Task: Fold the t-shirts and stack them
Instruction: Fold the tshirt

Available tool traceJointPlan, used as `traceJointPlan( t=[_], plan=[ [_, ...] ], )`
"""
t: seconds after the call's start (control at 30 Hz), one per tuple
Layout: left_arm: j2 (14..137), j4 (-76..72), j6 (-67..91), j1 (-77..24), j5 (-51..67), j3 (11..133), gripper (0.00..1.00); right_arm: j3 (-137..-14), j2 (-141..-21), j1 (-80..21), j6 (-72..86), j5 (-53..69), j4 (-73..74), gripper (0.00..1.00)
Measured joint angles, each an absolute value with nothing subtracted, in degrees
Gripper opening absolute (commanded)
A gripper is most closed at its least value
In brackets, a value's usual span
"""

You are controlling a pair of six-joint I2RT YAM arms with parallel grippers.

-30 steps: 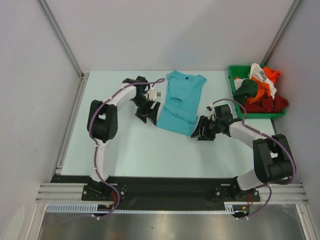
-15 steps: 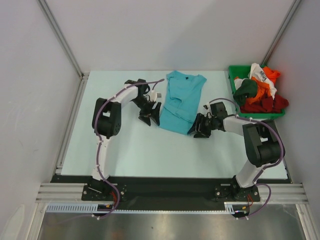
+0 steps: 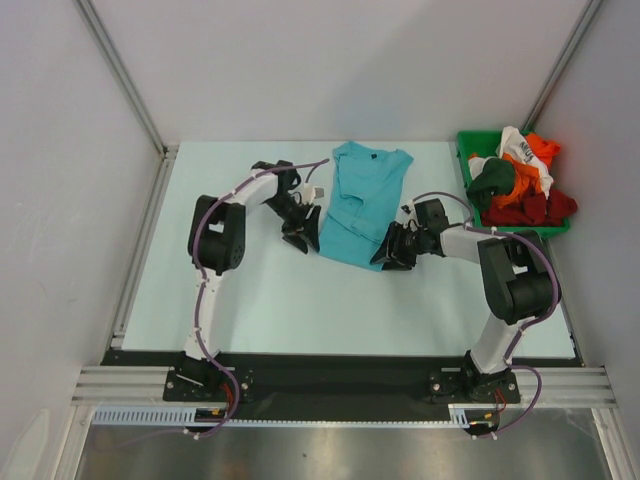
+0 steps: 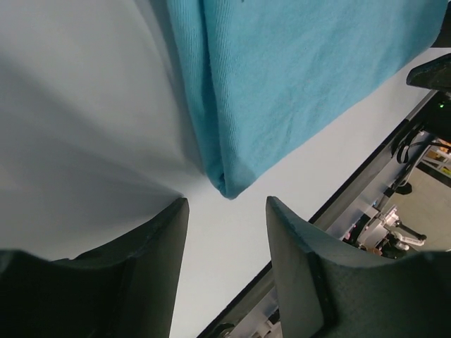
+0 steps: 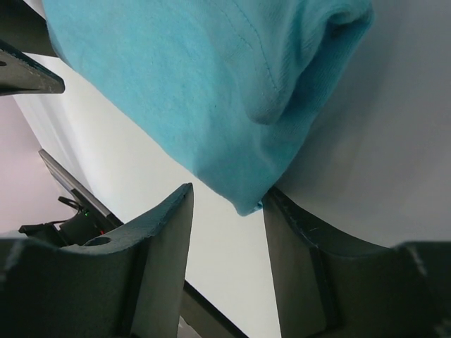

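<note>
A turquoise t-shirt lies on the table, folded into a long strip with its collar at the far end. My left gripper is open at the strip's near left corner. In the left wrist view that corner sits just beyond my left gripper, not between its fingers. My right gripper is open at the near right corner. That corner hangs between the tips of my right gripper and touches the right finger. Orange, white, dark green and red t-shirts are piled in the bin.
The green plastic bin stands at the table's far right, next to the right wall. A black rail runs along the near edge between the arm bases. Grey walls close in the table on three sides.
Both grippers have slid in towards the turquoise shirt's near corners. The left jaws have narrowed. The shirt has not moved.
</note>
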State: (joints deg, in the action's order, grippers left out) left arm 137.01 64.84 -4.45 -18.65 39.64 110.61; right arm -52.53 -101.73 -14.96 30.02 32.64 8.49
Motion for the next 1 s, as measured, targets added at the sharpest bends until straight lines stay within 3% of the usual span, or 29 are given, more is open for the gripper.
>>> traceJointPlan(
  t=[0.23,0.37,0.5,0.63,1.0],
  plan=[
    [138.7,65.3,-4.3,-18.8,40.9,112.4,0.43,-52.5,-101.7,-15.5,30.0,31.7,8.6,0.4],
    [139.8,65.2,-4.3,-19.1,41.2,113.4,0.31,-52.4,-101.7,-15.9,29.5,30.4,8.8,0.27],
    [140.5,64.8,-4.4,-19.7,41.6,113.9,0.18,-52.3,-101.7,-16.3,28.8,29.7,9.2,0.24],
    [140.7,64.4,-4.5,-20.2,41.8,113.9,0.03,-51.9,-101.7,-16.5,28.2,29.3,9.0,0.0],
    [134.6,61.8,-4.9,-20.6,42.1,104.8,0.01,-51.8,-94.2,-15.1,21.9,30.6,15.5,0.0]
  ],
)
